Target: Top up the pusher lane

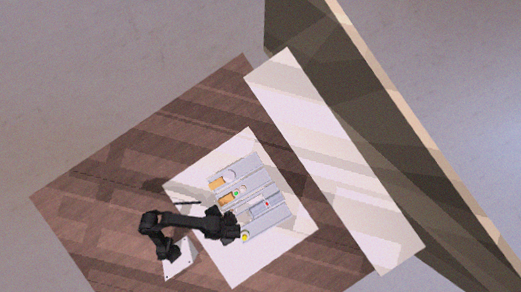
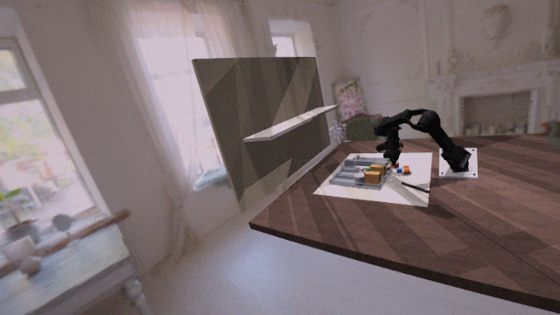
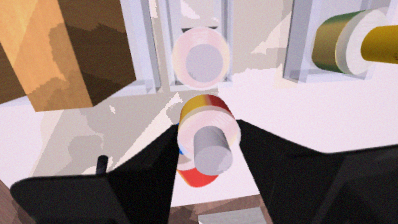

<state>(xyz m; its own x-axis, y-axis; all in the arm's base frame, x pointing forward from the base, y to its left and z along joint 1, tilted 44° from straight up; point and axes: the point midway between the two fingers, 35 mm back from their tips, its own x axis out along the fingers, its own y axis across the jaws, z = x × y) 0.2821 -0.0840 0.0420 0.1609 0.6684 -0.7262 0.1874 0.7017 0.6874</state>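
While clamped, the jar sits between end effector fingers

Arm: all matte black, no markings or labels visible. Chunky rounded joint housings w/ slimmer straight links btwn them; seen right of centre in exterior view, lower left of centre in top view. Base is a bulkier black block, sits on a small white square mount plate. No cables or screws discernible at this res. Gripper: two broad black fingers, wedge-shaped, flat faceted faces, filling the lower part of the wrist view; surfaces plain, slightly glossy.
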